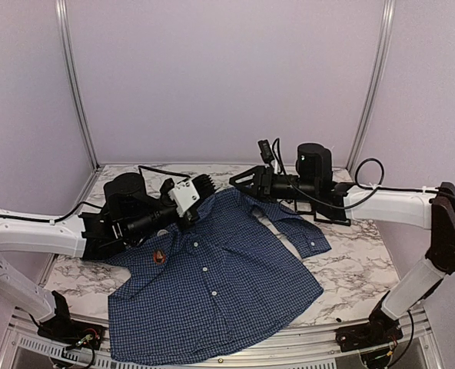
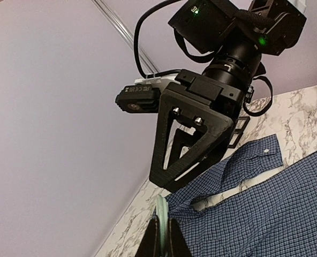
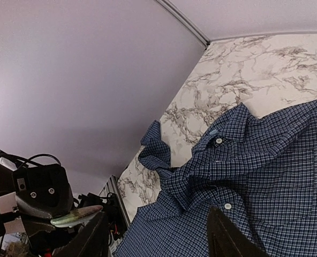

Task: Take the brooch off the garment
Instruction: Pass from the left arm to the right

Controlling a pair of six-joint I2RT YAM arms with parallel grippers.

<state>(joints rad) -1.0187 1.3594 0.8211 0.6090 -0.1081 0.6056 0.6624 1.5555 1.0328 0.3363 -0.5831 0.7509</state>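
Marble-patterned white tabletop (image 1: pixel 358 261), pale lilac walls (image 1: pixel 227 77) around it. Nearest the arm bases is the hem of the dark blue small-checked button-up shirt (image 1: pixel 212 292). It lies flat, front up, white buttons showing, with the collar toward the far edge. One sleeve stretches right, its cuff (image 1: pixel 313 246) on the marble. Farther in, beside the left forearm, a small red-and-dark spot (image 1: pixel 160 257) sits on the cloth; too small to identify. Over the collar area the left gripper (image 1: pixel 206 184) hangs above the fabric. Its fingers are pressed together on a thin pale green leaf-shaped brooch (image 3: pixel 75 216), which sticks out past the fingertips, clear of the cloth. Right gripper (image 1: pixel 239 183) faces it from just beside, not touching, fingers spread with nothing between them. Behind: silver metal frame posts (image 1: pixel 72 84) at the far corners.
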